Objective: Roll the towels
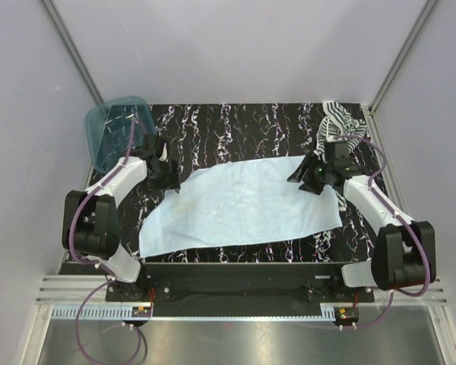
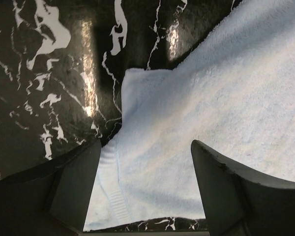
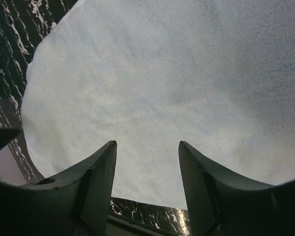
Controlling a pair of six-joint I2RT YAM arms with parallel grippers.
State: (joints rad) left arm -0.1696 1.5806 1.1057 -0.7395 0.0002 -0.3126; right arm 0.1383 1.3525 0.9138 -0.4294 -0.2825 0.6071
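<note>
Desk: black marble-look top, white veining, glossy. Wall behind desk plain pale grey, and the same to either side of the desk. Metal posts slant up from the desk's far corners. Teal tub at desk's far-left corner. Slotted white rail along desk's near edge, with a brushed metal sheet in front of it. Soft overhead light leaves glare streaks on desk.
</note>
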